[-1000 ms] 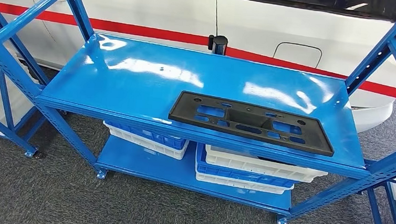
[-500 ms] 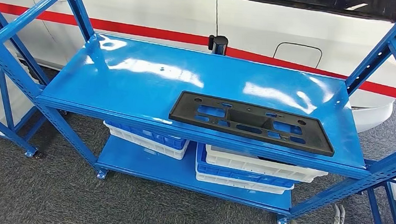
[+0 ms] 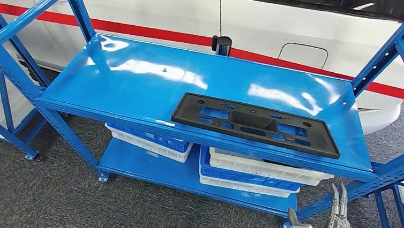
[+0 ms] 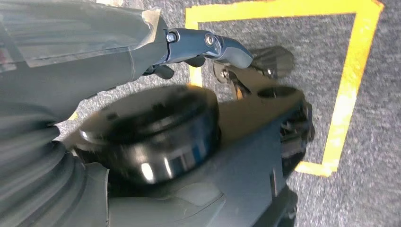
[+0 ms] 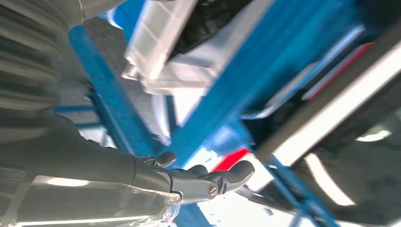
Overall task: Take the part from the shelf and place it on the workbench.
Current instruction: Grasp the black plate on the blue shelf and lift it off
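Observation:
The part (image 3: 256, 123), a long flat black plastic plate with several cut-outs, lies on the top board of the blue shelf (image 3: 138, 72), near its front edge and right of the middle. Low at the right of the head view, my right hand (image 3: 336, 222) points its fingers up toward the shelf, well below and in front of the part, holding nothing. In the right wrist view the same hand (image 5: 198, 177) has its fingers stretched out before blurred blue shelf bars. My left hand (image 4: 208, 45) hangs over the grey carpet with nothing in it.
Blue and white crates (image 3: 260, 174) are stacked on the lower shelf, with more of them (image 3: 149, 141) further left. A white car with a red stripe (image 3: 159, 9) stands behind the shelf. Blue uprights (image 3: 392, 52) flank the top board. Yellow tape (image 4: 350, 71) marks the floor.
My right hand has risen into the head view at the bottom right, with more of its fingers and wrist showing now. The part and the shelf have not moved.

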Controlling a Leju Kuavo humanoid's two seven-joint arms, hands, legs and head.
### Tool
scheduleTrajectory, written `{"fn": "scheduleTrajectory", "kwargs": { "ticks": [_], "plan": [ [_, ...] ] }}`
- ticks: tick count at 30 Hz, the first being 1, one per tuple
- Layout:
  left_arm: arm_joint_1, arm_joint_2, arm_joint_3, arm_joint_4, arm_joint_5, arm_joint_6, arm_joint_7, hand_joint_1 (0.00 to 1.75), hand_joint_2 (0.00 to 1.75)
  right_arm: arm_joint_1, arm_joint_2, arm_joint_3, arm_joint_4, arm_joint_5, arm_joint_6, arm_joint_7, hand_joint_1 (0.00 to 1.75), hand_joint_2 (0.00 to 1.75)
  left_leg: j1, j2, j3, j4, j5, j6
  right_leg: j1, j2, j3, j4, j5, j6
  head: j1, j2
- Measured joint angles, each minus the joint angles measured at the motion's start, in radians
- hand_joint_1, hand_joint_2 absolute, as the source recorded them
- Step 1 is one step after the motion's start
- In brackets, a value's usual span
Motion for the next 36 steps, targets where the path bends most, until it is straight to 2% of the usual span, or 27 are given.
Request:
{"fn": "scheduleTrajectory", "kwargs": {
  "ticks": [6,8,11,15,21,26,36],
  "plan": [
    [0.0,-0.005,-0.001,0.0,-0.002,0.001,0.0,0.0,1.75,-0.001,-0.002,0.018,-0.021,0.028,-0.002,0.017,0.0,1.75,0.0,0.0,0.0,0.0,0.0,0.0,0.0,0.0,0.0,0.0,0.0,0.0,0.0,0.0],
    [0.0,-0.01,-0.004,0.0,-0.009,0.002,0.002,0.0,1.75,-0.007,-0.006,0.065,-0.067,0.104,-0.008,0.06,0.0,1.75,0.0,0.0,0.0,0.0,0.0,0.0,0.0,0.0,0.0,0.0,0.0,0.0,-0.001,0.0],
    [-0.002,-0.018,-0.01,0.0,-0.025,0.002,0.008,0.0,1.75,-0.032,-0.012,0.181,-0.159,0.294,-0.022,0.162,0.0,1.75,0.0,0.0,0.0,-0.001,0.0,0.0,0.0,0.0,0.0,0.0,0.0,0.0,0.0,0.0],
    [-0.005,-0.022,-0.022,0.0,-0.041,0.001,0.015,0.0,0.0,-0.063,-0.019,0.295,-0.24,0.488,-0.035,0.265,0.0,1.75,0.0,0.0,0.0,-0.001,0.0,0.0,-0.001,0.0,0.0,0.0,0.0,0.0,0.0,0.0],
    [-0.01,-0.023,-0.034,0.0,-0.06,0.0,0.016,0.0,0.0,-0.119,-0.024,0.384,-0.276,0.658,-0.039,0.352,0.0,1.75,0.0,0.0,0.0,-0.001,0.0,0.0,-0.001,0.0,-0.001,0.0,0.0,0.0,-0.001,0.0],
    [-0.021,-0.023,-0.053,0.0,-0.083,-0.001,0.02,0.0,0.0,-0.197,-0.019,0.435,-0.264,0.762,0.002,0.414,0.0,1.75,0.0,-0.001,0.0,-0.001,0.001,0.0,-0.001,0.0,-0.001,0.0,0.0,0.0,-0.001,0.0],
    [-0.071,-0.022,-0.097,-0.003,-0.143,-0.016,0.096,0.0,0.0,-0.318,-0.02,0.473,-0.157,0.827,0.048,0.559,0.0,1.75,-0.001,-0.002,0.0,-0.001,0.001,0.0,-0.002,0.0,0.0,0.0,0.0,0.0,-0.001,0.0]
  ]
}}
